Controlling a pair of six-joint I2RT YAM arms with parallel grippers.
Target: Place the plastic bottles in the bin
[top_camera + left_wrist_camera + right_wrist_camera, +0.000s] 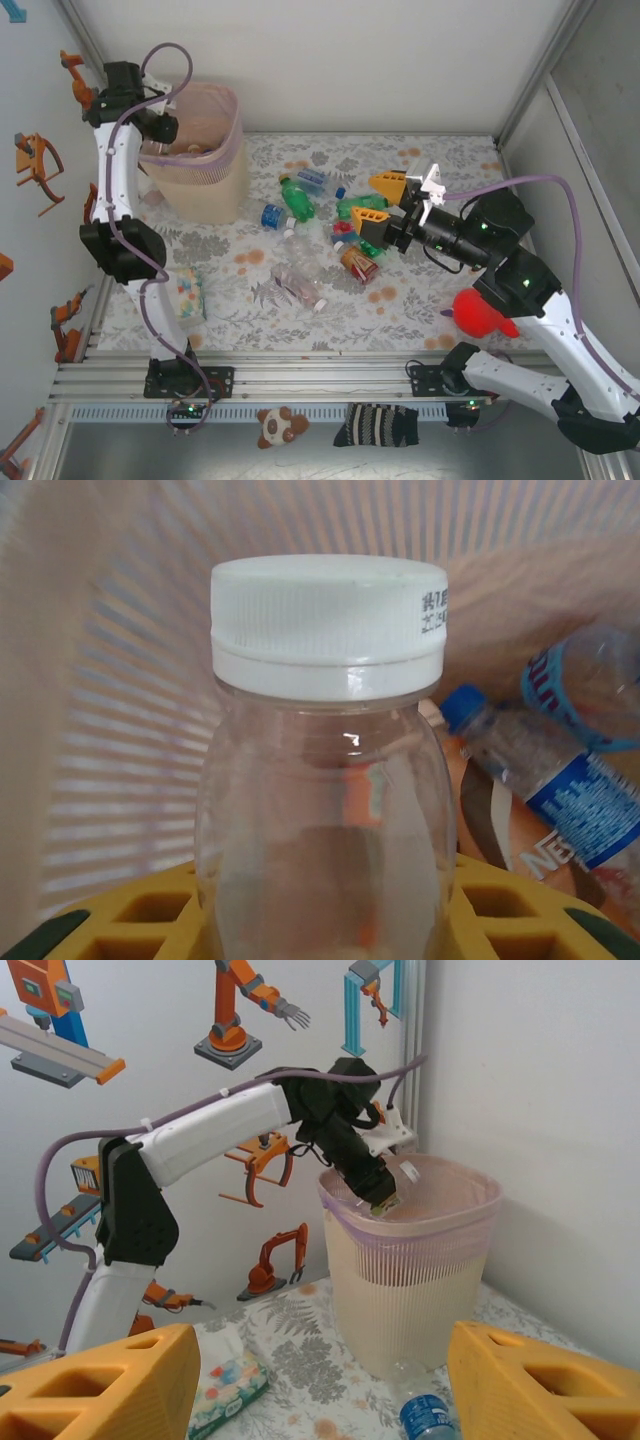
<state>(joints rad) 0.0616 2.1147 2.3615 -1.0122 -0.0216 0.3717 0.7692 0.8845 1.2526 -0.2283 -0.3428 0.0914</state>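
The left arm (110,180) and right arm (570,330), each on a black base (185,380), wear white shells between black joint blocks dotted with small green lights, a purple cable (172,50) loops along each, and the right gripper (379,201) carries chunky orange fingers (388,184) with square hollows.

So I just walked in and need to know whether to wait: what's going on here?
Two robot arms are clearing plastic bottles into the pink bin. The left gripper holds a clear bottle with a white cap down inside the bin's mouth, above blue-labelled bottles already lying in there. The right gripper hangs open and empty over the pile of bottles on the table, so plenty remain.
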